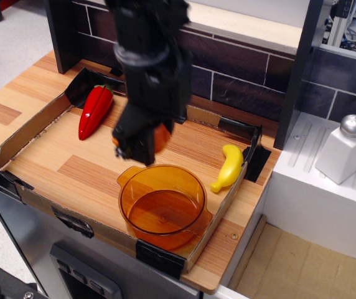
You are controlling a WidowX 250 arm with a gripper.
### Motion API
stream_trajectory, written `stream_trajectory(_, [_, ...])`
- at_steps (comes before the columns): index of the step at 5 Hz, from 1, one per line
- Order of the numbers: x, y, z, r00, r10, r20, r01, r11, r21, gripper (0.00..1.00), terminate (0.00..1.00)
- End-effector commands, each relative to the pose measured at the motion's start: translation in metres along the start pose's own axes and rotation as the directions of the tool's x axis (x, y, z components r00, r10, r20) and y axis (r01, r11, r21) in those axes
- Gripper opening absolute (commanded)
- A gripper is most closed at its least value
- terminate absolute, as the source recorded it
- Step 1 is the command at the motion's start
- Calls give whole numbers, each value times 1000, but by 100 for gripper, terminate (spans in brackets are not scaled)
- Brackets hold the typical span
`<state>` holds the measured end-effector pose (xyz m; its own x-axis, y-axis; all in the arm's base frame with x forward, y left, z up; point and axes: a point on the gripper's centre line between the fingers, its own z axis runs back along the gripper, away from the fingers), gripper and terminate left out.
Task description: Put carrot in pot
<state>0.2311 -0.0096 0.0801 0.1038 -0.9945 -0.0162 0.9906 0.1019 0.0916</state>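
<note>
My black gripper is shut on the orange carrot and holds it in the air, just above and behind the far left rim of the pot. Only part of the carrot shows between the fingers. The pot is round, shallow, transparent amber, with two small rim handles. It stands empty at the front of the cardboard tray.
A long red pepper lies at the tray's back left. A yellow banana lies at the tray's right edge. A white salt shaker stands on the white counter to the right. A dark tiled wall runs behind the tray.
</note>
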Motion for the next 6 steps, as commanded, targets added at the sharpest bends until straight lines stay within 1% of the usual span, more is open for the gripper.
stream_trajectory(1, [10,11,-17,999,-6,-33,4,998,-55,100,0])
stream_trajectory(2, [8,13,-14,1000,10,-3,-10,999,-52,100,0])
stream_trajectory(3, [3,17,-2,999,33,23,-32,999,-40,100,0])
stream_trajectory(4, [-3,27,16,996,72,54,-73,997,2,100,0])
stream_trajectory(5, [-11,48,52,981,181,75,-186,980,67,100,0])
stream_trajectory(6, [-17,68,87,957,281,69,-288,950,119,100,0])
